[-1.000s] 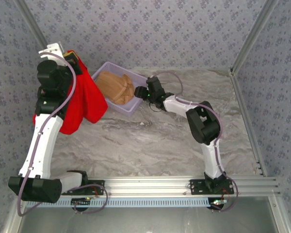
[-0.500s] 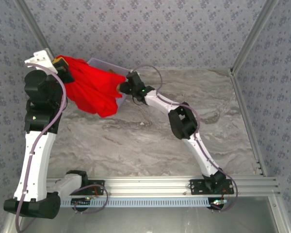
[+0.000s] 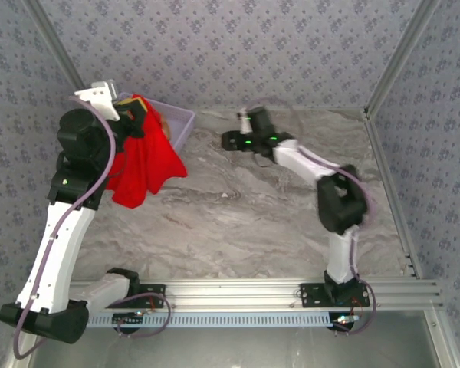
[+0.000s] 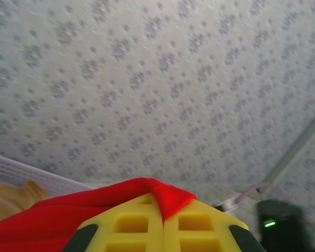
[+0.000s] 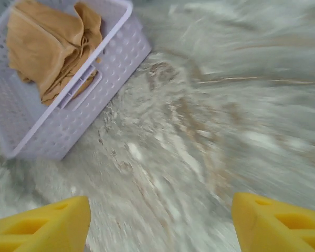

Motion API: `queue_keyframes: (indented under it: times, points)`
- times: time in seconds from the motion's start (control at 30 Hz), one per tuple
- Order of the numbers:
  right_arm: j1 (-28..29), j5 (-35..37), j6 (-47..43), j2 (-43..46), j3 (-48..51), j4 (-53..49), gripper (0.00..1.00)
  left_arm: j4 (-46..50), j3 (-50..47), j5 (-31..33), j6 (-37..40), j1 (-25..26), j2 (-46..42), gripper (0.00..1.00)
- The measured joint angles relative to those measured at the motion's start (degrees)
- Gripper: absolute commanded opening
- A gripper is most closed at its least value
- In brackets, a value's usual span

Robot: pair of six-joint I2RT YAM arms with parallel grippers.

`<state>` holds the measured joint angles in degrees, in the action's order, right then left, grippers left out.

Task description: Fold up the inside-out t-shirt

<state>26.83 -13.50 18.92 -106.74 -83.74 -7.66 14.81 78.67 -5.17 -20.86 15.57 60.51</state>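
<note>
The left hand [image 3: 136,113] pinches the red t-shirt [image 3: 146,162] above the counter [image 3: 238,222], far-left corner; the right hand [image 3: 231,140] gapes empty.

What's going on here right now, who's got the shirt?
The left claw is shut on an edge of the red t-shirt, which hangs bunched from it next to the lavender basket. No fold has been made yet. The right claw is open and holds nothing, over the table apart from the basket. A tan garment lies in the basket.
</note>
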Motion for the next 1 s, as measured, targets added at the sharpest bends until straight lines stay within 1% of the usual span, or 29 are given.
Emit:
queue_keyframes:
  times: [0.07, 0.1, 0.17, 0.23, 0.3, 0.33, 0.4, 0.53, 0.57, 0.7, 0.77, 0.8, 0.83, 0.87, 0.9, 0.93, 1.0]
  points:
    - [-2.97, -3.26, -2.69, 11.10, 10.01, 3.13, 0.81, -0.66, -1.57, -0.28, -0.02, 2.21, 0.15, 0.00]
    - [-3.37, -4.96, -4.07, 16.15, 14.34, 4.33, 0.83, -0.94, -2.47, -0.44, -0.02, 3.21, 0.31, 0.00]
    - [-2.08, -8.59, -6.93, 23.37, 21.42, 6.99, 0.87, -1.09, -3.69, -0.66, -0.02, 5.09, 1.29, 0.00]
    - [0.48, -11.43, -9.57, 27.26, 27.56, 9.55, 0.88, -1.18, -4.13, -0.85, -0.02, 7.10, 3.26, 0.00]
    - [2.38, -13.14, -11.50, 27.96, 31.76, 10.69, 0.86, -1.31, -4.13, -0.98, -0.02, 9.03, 5.29, 0.00]
    - [2.86, -13.79, -12.50, 27.82, 33.42, 10.93, 0.80, -1.31, -4.13, -1.07, -0.02, 9.77, 5.95, 0.00]
    - [3.10, -14.75, -14.03, 27.69, 36.65, 11.41, 0.60, -1.31, -4.13, -1.22, 0.00, 11.56, 7.28, 0.00]
    - [3.21, -15.93, -15.45, 28.26, 40.50, 14.29, 0.09, -1.33, -4.13, -1.27, 0.42, 13.55, 8.66, 0.00]
    - [3.23, -15.96, -15.50, 28.85, 41.38, 14.84, 0.00, -1.33, -4.13, -1.11, 0.46, 13.77, 8.98, 0.00]
    - [3.50, -16.46, -14.34, 31.89, 43.15, 15.76, 0.00, -2.62, -4.11, -0.11, 0.85, 13.84, 11.26, 0.01]
    - [3.58, -16.87, -12.72, 33.57, 43.39, 16.06, 0.00, -3.74, -3.72, 0.74, 1.27, 13.79, 13.88, 0.10]
    - [3.58, -17.09, -11.28, 34.53, 43.50, 16.26, 0.00, -4.11, -2.89, 1.36, 1.66, 13.79, 15.96, 0.19]
    - [3.56, -17.38, -9.22, 35.58, 43.63, 16.81, 0.00, -4.28, -1.27, 1.84, 1.86, 13.64, 18.86, 0.25]
    - [3.41, -17.42, -6.97, 36.52, 43.71, 17.44, 0.00, -4.07, 0.52, 1.99, 2.43, 13.42, 21.62, 0.33]
    - [3.15, -17.38, -4.15, 37.44, 43.74, 18.36, 0.00, -3.13, 3.52, 2.21, 2.99, 13.14, 25.14, 0.45]
    - [2.69, -17.07, -1.11, 38.18, 43.74, 19.17, 0.00, -2.25, 6.56, 2.69, 3.80, 12.72, 28.41, 0.55]
    - [1.01, -14.91, 6.47, 39.30, 43.87, 20.65, 0.00, -0.20, 11.23, 4.50, 5.05, 11.56, 33.31, 0.69]
